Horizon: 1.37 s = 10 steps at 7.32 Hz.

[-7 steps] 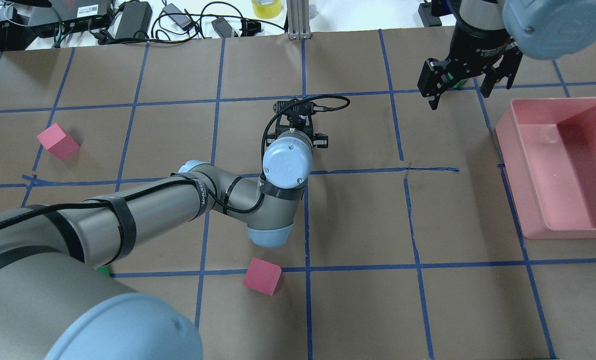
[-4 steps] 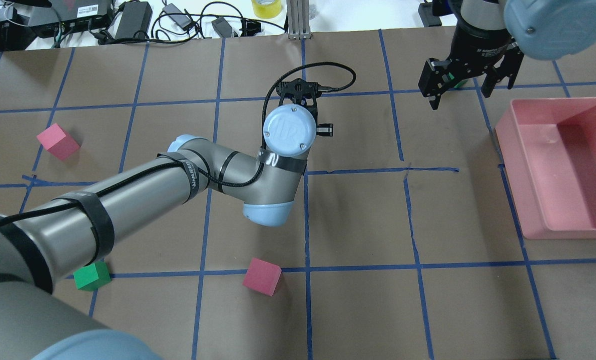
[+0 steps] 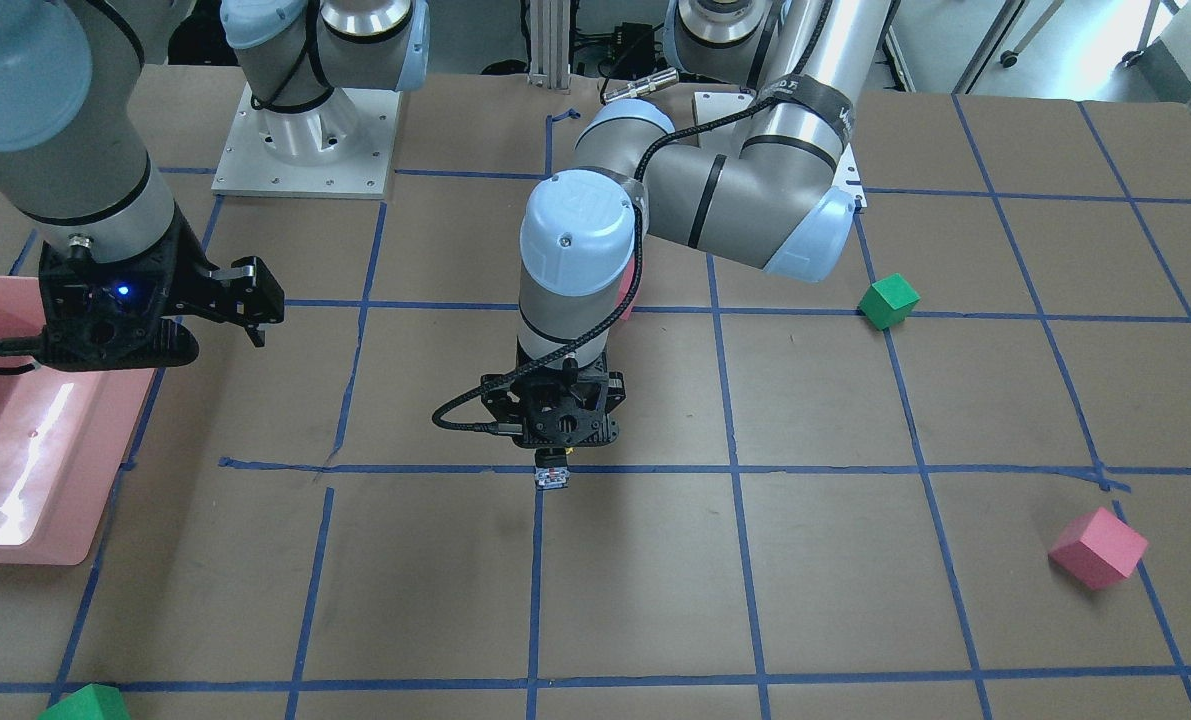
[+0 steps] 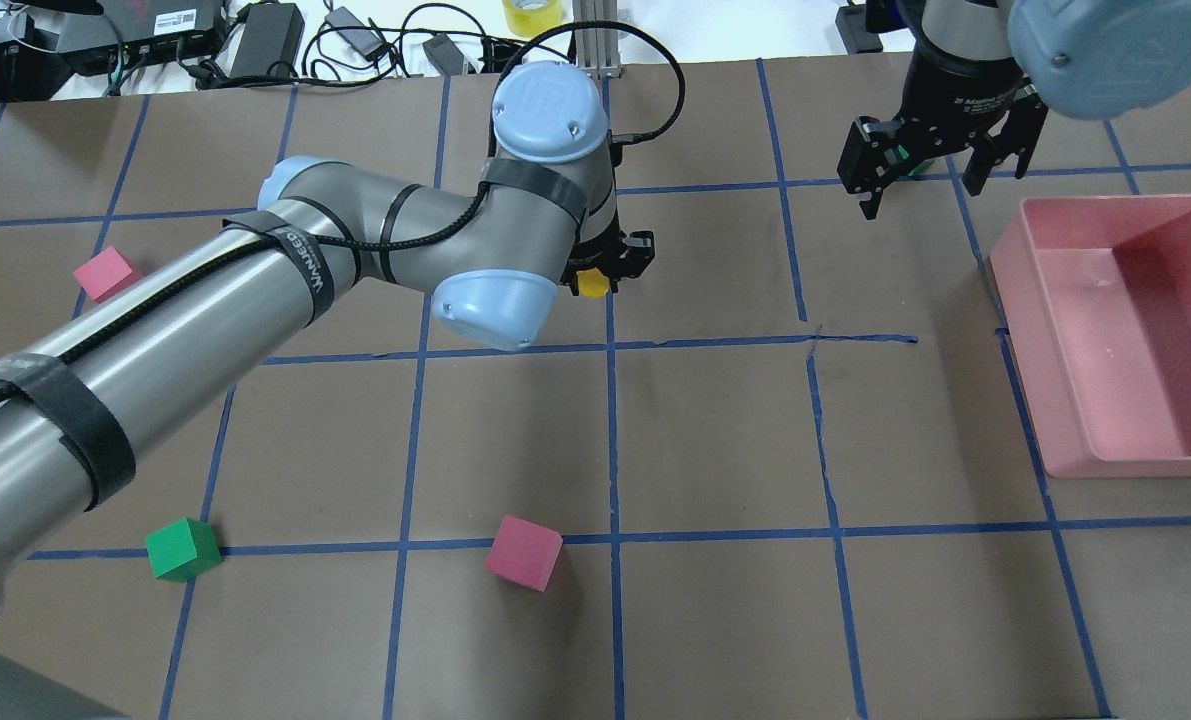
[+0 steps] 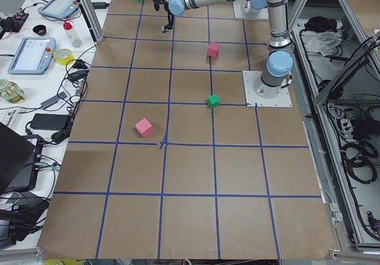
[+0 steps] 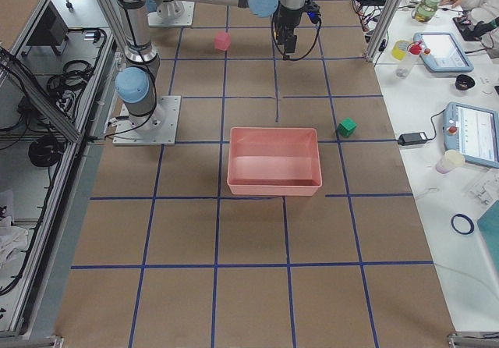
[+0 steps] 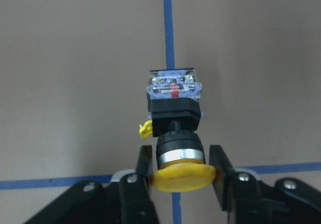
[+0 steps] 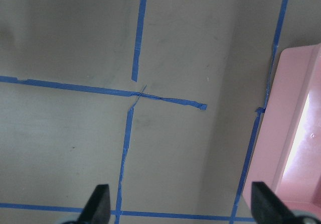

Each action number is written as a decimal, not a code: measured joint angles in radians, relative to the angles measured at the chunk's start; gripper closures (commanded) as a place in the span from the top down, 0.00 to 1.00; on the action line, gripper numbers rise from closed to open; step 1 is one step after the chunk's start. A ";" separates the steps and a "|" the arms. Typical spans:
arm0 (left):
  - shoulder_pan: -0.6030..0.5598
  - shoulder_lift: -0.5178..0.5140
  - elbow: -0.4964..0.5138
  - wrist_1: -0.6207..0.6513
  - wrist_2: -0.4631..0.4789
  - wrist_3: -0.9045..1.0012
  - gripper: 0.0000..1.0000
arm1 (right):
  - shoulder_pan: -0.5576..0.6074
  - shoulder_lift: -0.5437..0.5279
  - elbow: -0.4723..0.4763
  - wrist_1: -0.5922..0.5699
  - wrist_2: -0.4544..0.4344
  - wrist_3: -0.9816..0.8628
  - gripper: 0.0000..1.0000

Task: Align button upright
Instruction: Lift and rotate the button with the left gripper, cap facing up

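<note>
The button has a yellow mushroom cap [image 7: 183, 177], a black neck and a boxy black base with silvery terminals [image 7: 173, 89]. My left gripper [image 7: 179, 156] is shut on the cap and points down at the table, so the base hangs below it. In the overhead view only the yellow cap [image 4: 592, 284] shows under the left gripper [image 4: 603, 268]. In the front view the base [image 3: 552, 479] sits at the tape line below the left gripper [image 3: 553, 458]. It is held clear of the table. My right gripper [image 4: 940, 172] is open and empty, high at the back right.
A pink bin [image 4: 1040, 400] stands at the right edge. Pink cubes [image 4: 523, 552] [image 4: 105, 273] and a green cube [image 4: 183, 549] lie on the left half. Another green cube [image 4: 917, 166] lies behind the right gripper. Cables and power bricks line the far edge.
My left arm has risen a little and its wrist has turned. The yellow cap now shows under it. The green cube is uncovered. The right arm hardly moved.
</note>
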 measured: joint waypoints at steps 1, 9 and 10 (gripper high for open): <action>0.017 -0.016 0.027 -0.066 -0.076 -0.062 0.00 | -0.003 0.000 0.000 0.000 0.000 -0.001 1.00; 0.142 -0.153 0.051 -0.179 -0.414 -0.270 0.00 | -0.005 0.001 0.002 -0.003 0.011 -0.001 1.00; 0.145 -0.159 0.049 -0.179 -0.424 -0.270 0.00 | -0.005 0.001 0.002 -0.010 0.015 0.000 1.00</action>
